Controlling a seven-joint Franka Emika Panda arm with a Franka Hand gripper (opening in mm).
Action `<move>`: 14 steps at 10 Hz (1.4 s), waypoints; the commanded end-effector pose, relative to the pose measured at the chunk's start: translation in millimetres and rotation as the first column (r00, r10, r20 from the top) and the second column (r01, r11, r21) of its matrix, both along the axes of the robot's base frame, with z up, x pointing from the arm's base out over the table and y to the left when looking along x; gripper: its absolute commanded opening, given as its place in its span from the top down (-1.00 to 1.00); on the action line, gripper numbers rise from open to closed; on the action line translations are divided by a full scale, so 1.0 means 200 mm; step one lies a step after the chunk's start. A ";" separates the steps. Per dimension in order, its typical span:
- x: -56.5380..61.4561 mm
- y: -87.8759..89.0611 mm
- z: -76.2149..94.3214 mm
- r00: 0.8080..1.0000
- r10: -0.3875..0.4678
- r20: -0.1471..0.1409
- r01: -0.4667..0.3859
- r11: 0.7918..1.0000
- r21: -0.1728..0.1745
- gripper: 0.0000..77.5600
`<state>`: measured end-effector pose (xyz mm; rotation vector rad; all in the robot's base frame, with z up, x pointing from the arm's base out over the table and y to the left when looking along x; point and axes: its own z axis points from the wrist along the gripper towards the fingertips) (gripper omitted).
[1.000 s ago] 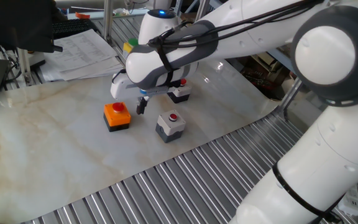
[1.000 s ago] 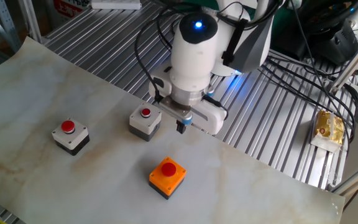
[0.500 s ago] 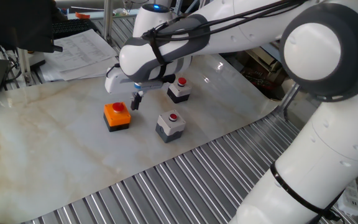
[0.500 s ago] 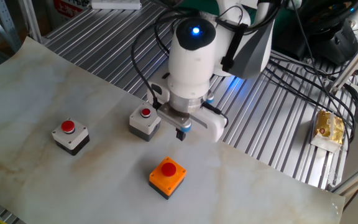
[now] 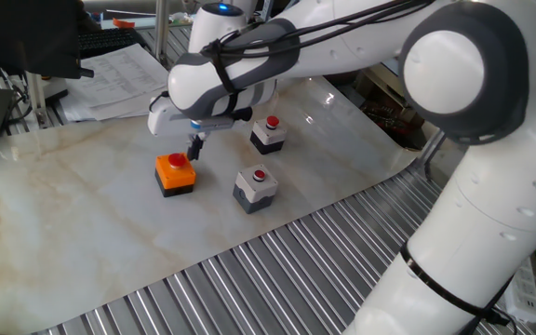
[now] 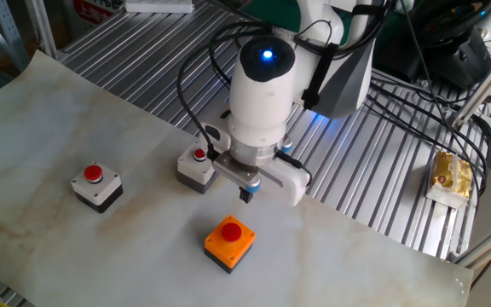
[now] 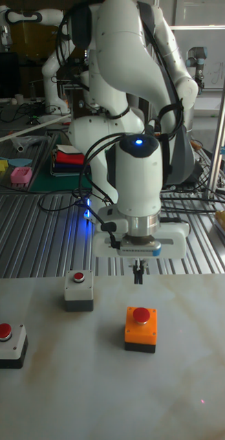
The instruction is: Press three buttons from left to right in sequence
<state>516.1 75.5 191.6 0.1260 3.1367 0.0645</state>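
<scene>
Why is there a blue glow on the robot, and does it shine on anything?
In the tall fixed view a blue light glows on the arm, with a blue shine on the metal slats behind. In the other fixed view the same light looks bright white-blue, tinting the slats nearby.

A pale marble-patterned sheet [image 5: 82,205] lay over a bench of ribbed metal slats [image 6: 373,188], which showed bare along the sheet's edges in both fixed views. Behind it in one fixed view sat a stack of printed papers [image 5: 119,79] and a dark monitor [image 5: 26,37], while the other fixed view showed a yellow packet [image 6: 450,175] lying on the slats near black cables [image 6: 424,102]. The tall fixed view looked into a dim workshop with folded red and dark cloths [image 7: 69,158], a pink object [image 7: 20,174] beside a green mat [image 7: 36,180], and a whiteboard at the top right.
</scene>
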 end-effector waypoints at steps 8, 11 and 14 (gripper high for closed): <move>0.23 0.06 -0.03 1.000 -0.018 0.014 0.018 1.000 0.000 0.97; 0.24 0.07 -0.07 1.000 -0.025 0.011 0.025 1.000 -0.002 0.97; 0.26 0.04 -0.11 1.000 -0.019 0.010 0.019 1.000 -0.001 0.97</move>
